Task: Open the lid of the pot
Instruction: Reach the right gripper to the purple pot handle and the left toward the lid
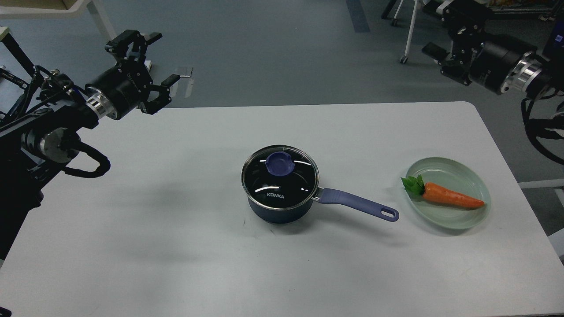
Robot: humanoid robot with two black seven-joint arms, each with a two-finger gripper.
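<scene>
A dark blue pot (pixel 278 207) stands in the middle of the white table, its purple handle (pixel 358 206) pointing right. The glass lid (pixel 264 182) with a blue knob (pixel 279 164) sits flat on the pot. My left gripper (pixel 159 58) is open and empty, high over the table's far left corner, well away from the pot. My right gripper (pixel 440 28) is open and empty, raised beyond the far right corner of the table, far from the pot.
A pale green plate (pixel 458 169) with an orange carrot (pixel 449 198) lies to the right of the pot handle. The white table (pixel 176 246) has its far edge behind the pot. Chair legs (pixel 407 35) stand on the floor beyond.
</scene>
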